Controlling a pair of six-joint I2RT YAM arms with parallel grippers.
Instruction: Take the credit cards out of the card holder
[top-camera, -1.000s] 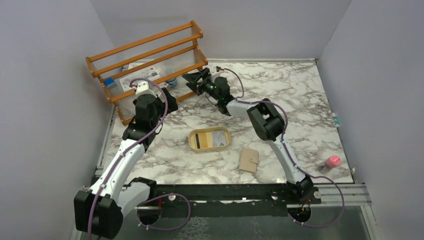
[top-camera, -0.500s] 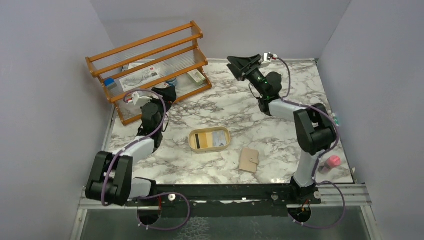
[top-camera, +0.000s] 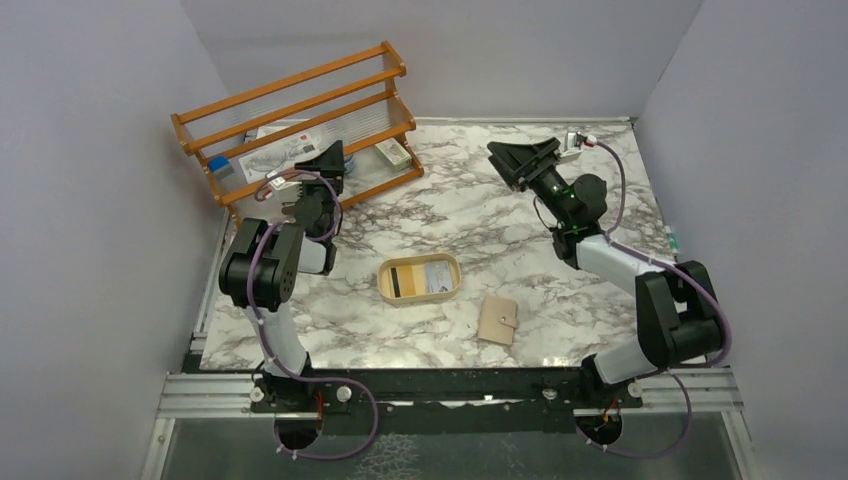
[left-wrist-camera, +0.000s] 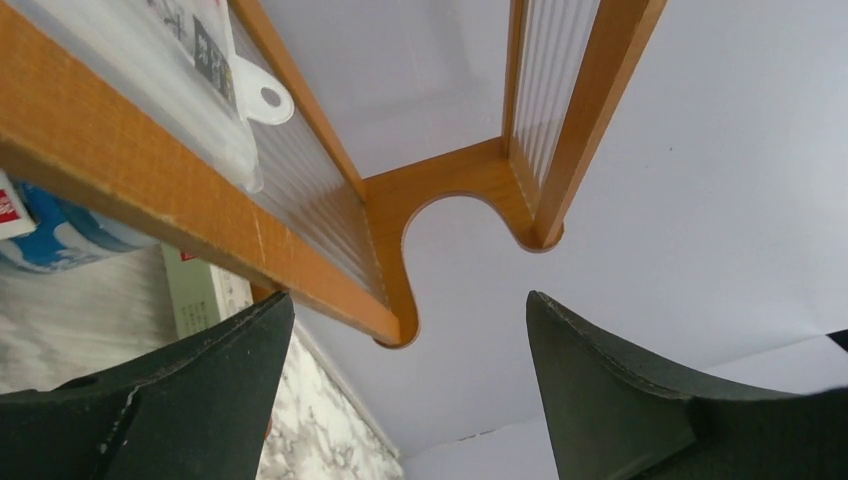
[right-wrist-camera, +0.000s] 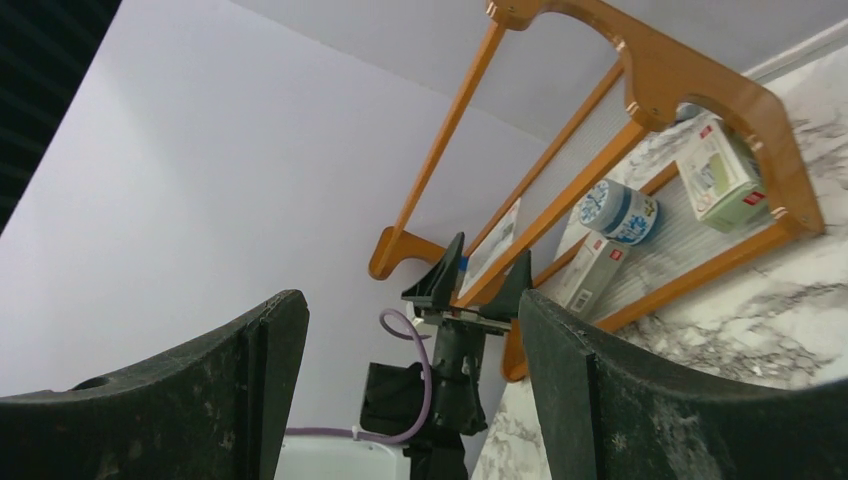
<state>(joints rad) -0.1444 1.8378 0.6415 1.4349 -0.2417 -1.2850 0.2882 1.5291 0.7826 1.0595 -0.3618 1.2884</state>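
The tan card holder (top-camera: 497, 320) lies closed on the marble table near the front, right of centre. Two credit cards (top-camera: 420, 278), one with a black stripe, lie in the oval cream tray (top-camera: 386, 290) at the table's middle. My left gripper (top-camera: 327, 159) is open and empty, raised in front of the wooden rack at the back left. My right gripper (top-camera: 522, 160) is open and empty, raised over the back right of the table. Both are far from the card holder. Neither wrist view shows the cards or the holder.
An orange wooden rack (top-camera: 300, 120) with boxes and a round tin stands at the back left; it also shows in the left wrist view (left-wrist-camera: 330, 240) and the right wrist view (right-wrist-camera: 640, 110). A pink-capped object (top-camera: 664, 324) sits at the right edge. Grey walls enclose three sides.
Both arms have moved. The right gripper swung from the rack to the back right. The left gripper moved toward the rack. Cards, tray and holder stayed put.
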